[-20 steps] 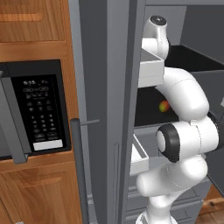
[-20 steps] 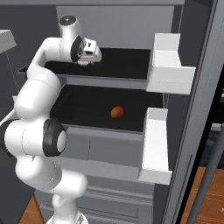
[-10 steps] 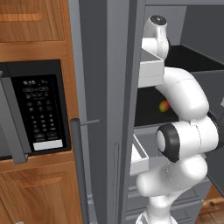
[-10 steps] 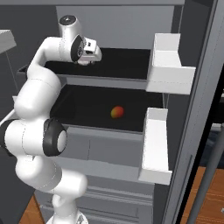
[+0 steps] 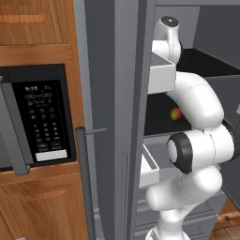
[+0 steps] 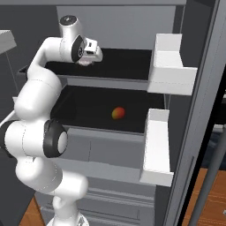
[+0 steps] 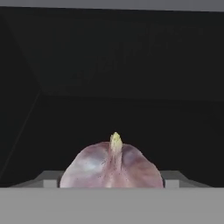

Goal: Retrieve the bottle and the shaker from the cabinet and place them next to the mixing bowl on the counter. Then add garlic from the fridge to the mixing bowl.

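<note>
We've got the end effector (image 6: pixel 86 61) reaching onto the fridge's top black shelf (image 6: pixel 128 62), straddling the pinkish-white garlic bulb (image 7: pixel 111 167). Can't tell if it's actually clamped yet. That rounded bulb could squirt out sideways if the fingers land off-centre.

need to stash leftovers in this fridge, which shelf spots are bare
Upper shelf: bare from the gripper and garlic across to the white door bin. Lower shelf: bare either side of the round fruit. The arm partly hides the upper shelf's left end.

Two base views flanking the arm, both facing fridge shelves (image 6: pixel 110 84), hand view close inside.
</note>
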Controlling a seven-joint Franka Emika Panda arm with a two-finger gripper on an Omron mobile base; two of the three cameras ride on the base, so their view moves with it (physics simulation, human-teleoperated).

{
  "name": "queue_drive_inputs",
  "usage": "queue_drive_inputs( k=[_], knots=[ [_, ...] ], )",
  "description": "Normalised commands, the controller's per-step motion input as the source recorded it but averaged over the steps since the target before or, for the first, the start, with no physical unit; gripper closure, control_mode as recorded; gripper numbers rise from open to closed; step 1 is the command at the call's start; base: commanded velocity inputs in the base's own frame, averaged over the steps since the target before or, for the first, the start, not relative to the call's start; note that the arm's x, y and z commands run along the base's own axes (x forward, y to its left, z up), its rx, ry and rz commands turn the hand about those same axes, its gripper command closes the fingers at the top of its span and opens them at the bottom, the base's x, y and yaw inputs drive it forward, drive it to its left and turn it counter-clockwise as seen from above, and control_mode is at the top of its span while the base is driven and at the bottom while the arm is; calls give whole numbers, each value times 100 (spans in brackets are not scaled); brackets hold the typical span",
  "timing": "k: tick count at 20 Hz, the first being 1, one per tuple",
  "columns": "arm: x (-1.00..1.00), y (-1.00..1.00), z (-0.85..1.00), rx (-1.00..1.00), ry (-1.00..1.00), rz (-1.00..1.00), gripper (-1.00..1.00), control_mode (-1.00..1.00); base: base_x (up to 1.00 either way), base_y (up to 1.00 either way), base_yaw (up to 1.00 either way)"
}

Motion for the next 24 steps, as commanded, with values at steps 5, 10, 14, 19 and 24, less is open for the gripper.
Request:
queue_drive_inputs(
  k=[5, 10, 14, 19, 24],
  knots=[
    [0, 0, 0, 0, 0, 0, 100, -100, 0, 0, 0],
    [-15, 0, -1, 0, 0, 0, 100, -100, 0, 0, 0],
    [-96, -10, 1, 1, -12, 1, 100, -100, 0, 0, 0],
    [-100, -26, 30, 4, -16, 0, 100, -100, 0, 0, 0],
    [-100, -11, 49, 5, -5, 0, 100, -100, 0, 0, 0]
  ],
)
